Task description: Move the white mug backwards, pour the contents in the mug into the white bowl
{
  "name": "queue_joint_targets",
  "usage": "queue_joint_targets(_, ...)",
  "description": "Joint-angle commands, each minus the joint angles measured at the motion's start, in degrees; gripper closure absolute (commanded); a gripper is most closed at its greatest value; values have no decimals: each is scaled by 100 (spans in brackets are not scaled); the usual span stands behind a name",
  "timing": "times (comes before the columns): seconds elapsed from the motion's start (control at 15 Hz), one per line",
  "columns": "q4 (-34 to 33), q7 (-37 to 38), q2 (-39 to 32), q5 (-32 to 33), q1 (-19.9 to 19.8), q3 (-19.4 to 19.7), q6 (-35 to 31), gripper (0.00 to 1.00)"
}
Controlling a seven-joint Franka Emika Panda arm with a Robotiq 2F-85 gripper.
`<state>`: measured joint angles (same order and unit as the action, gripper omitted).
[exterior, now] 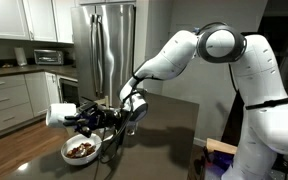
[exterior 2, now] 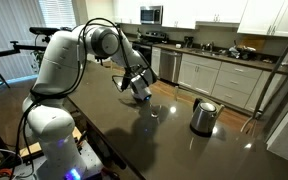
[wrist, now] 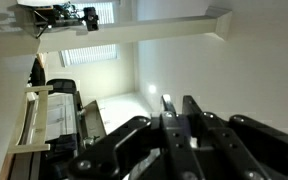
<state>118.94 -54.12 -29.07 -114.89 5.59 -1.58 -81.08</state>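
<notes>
Mug (exterior: 56, 115): far left in an exterior view, tipped onto its side in the air, above and a little left of bowl (exterior: 81, 150). Which way its mouth faces cannot be told. Bowl rests on the dark counter (exterior: 169, 135) with brown bits inside. Gripper (exterior: 87, 118) is just right of the mug, jaws clamped narrow on it and wrist rolled over; the wrist view shows wall, ceiling, window blinds and furniture. In an exterior view, glass (exterior 2: 154, 112) stands near the gripper and kettle (exterior 2: 203, 115) well to the right.

Risks, judged:
- Mug looks off-centre over the bowl, so contents could hit the rim or the counter.
- Smooth mug held tilted could slip and drop onto the bowl.
- Lowering or swinging the arm could knock the glass over.
</notes>
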Motion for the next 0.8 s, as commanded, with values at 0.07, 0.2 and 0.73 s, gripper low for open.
queue_joint_targets(0.07,-42,-80,33,61,34,55,-14,92)
queue_joint_targets(0.2,-22,-56,96,135,62,77,-110,92)
queue_joint_targets(0.73,-246,136,240,876,331,79,-779,92)
